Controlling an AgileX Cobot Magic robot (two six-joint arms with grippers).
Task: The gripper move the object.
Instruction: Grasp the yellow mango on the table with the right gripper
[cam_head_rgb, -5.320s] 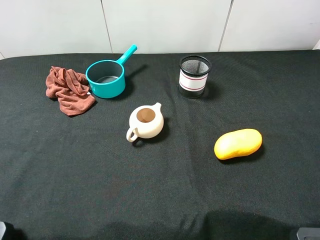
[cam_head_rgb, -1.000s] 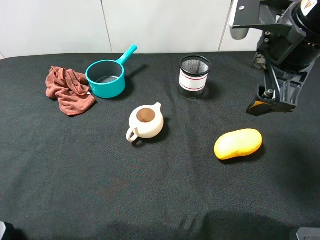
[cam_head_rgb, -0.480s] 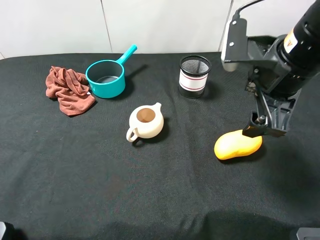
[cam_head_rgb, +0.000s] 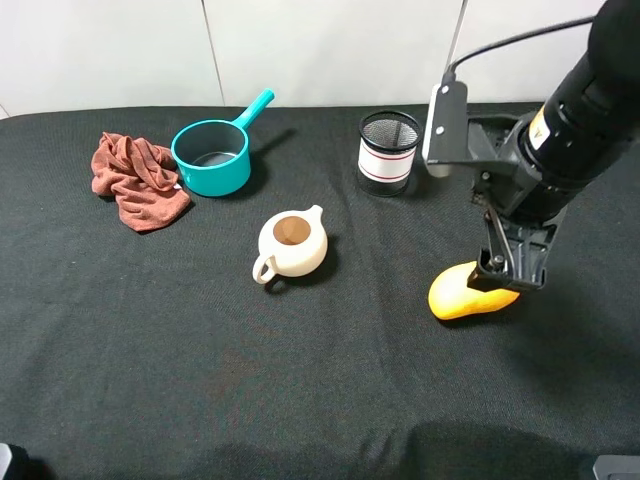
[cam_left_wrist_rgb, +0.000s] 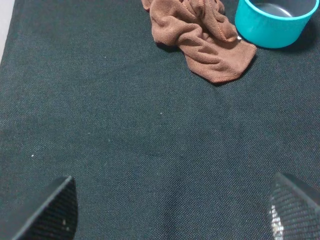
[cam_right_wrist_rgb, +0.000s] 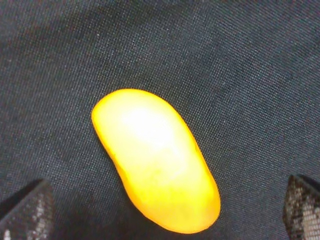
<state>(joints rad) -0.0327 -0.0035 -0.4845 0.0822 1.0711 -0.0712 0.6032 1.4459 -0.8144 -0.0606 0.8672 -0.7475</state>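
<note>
Yellow-orange oblong fruit — laid toward the right edge of the black-clothed table — is overhung by the right gripper, jaws spread wide, nothing held.

Far-left corner of tabletop: crumpled brown cloth, teal saucepan just beside. Far edge: mesh cup. Middle: cream teapot, upright.

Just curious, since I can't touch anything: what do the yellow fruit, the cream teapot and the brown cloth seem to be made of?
Yellow fruit: smooth, even skin with a soft sheen; real or plastic imitation, I cannot tell.
Teapot: probably ceramic, going by its matte cream surface; plastic is possible.
Cloth: soft fabric, crumpled into folds with a stitched hem.
</note>
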